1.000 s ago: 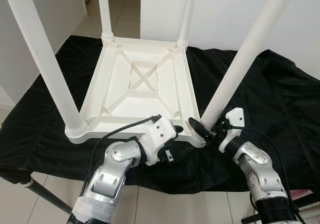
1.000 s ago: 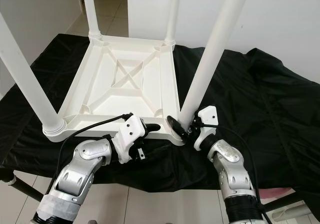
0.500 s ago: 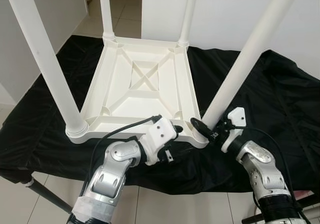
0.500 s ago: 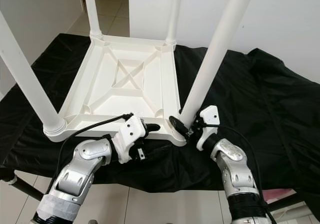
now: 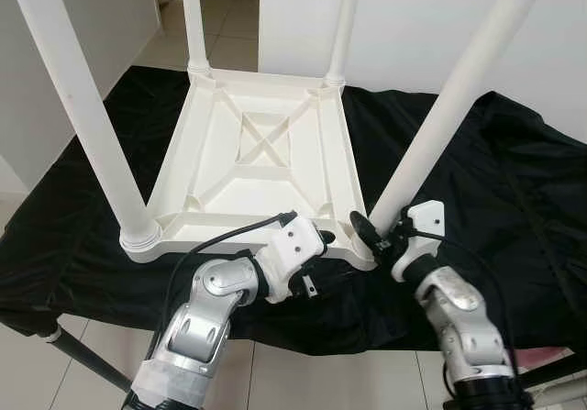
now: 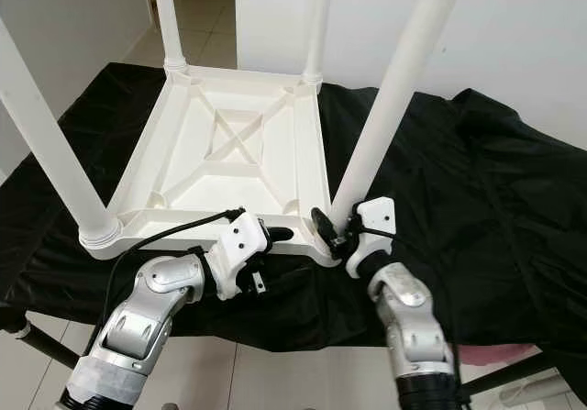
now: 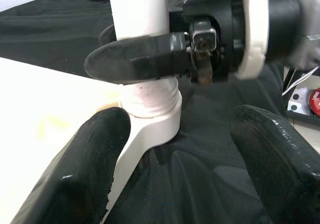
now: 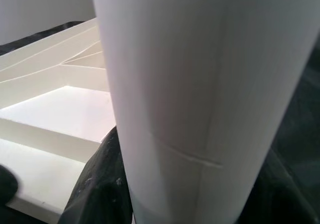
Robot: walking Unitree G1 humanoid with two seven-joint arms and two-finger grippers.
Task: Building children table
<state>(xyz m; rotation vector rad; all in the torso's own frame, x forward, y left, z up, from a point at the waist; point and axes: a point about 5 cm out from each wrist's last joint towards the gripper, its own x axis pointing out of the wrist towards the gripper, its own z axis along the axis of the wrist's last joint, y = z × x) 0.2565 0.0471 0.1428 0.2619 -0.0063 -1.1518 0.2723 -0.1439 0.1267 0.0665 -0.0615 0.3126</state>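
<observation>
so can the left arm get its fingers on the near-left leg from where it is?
Probably not without repositioning. The left gripper sits at the tabletop's near edge beside the near-right leg, which the right gripper clasps. The near-left leg stands at the opposite corner, unobstructed.

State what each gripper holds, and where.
Right gripper grips the near-right table leg at its base. Left gripper is open, holding nothing.

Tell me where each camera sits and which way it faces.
Head stereo eyes: look down on the upturned white plastic table on black cloth; both silver arms show.
Left wrist: looks along its own black fingers at the near-right white table leg, clamped by the right gripper.
Right wrist: pressed against that leg.
All share that leg.
</observation>
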